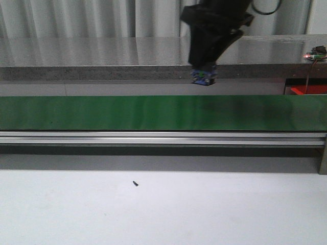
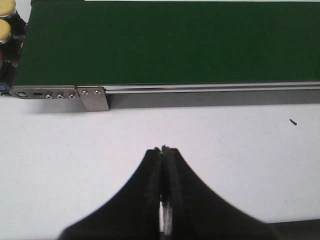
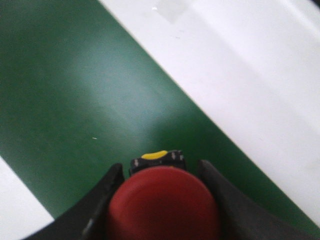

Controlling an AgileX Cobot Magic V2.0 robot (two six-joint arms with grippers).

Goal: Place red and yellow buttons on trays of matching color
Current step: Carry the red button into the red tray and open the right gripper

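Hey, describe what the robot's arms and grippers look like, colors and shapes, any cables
The right arm is bulky and black, with a black cable looping near its top. The right gripper has black curved fingers. The left gripper has matte black fingers that flare wide at the base and taper to narrow tips.

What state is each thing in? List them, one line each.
Right gripper: shut on the red button, held above the belt.
Red button: gripped, off the belt.
Left gripper: shut, holding nothing, over the white table.
Green conveyor belt: bare where visible.
Red tray: only a corner shows; contents cannot be told.
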